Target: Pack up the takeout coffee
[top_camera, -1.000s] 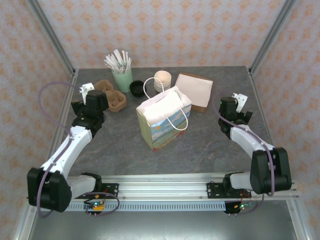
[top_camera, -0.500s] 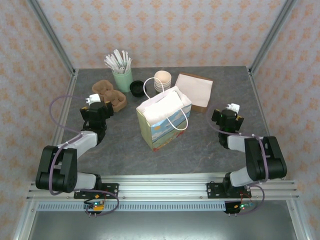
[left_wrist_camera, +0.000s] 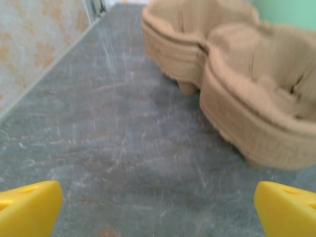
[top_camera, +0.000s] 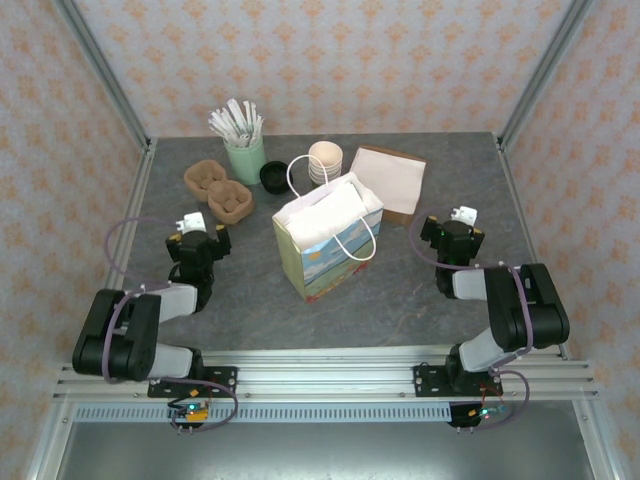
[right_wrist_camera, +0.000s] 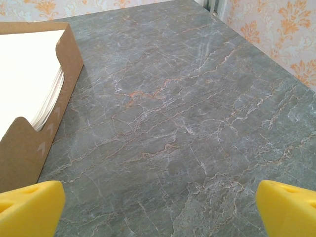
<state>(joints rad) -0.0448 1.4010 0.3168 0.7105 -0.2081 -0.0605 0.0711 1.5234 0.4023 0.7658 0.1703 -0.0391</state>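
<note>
Yellow-fingered left gripper (left_wrist_camera: 158,207) and right gripper (right_wrist_camera: 160,207), both wide and empty, have drawn back from the paper bag (top_camera: 328,240); packing looks finished or paused.

Workspace is being enclosed on 3 sides by wallpapered walls (top_camera: 330,60), pale pink w/ orange floral motif. Rear corners are being framed by alu posts (top_camera: 100,75). Grey marbled tabletop (top_camera: 400,290) w/ thin rust veins is being lit evenly; an alu rail (top_camera: 320,375) is being carried along its near edge

Folded low beside the bases, with left yellow-tipped gripper (left_wrist_camera: 158,210) and right yellow-tipped gripper (right_wrist_camera: 158,210) both gaping wide, empty.
</note>
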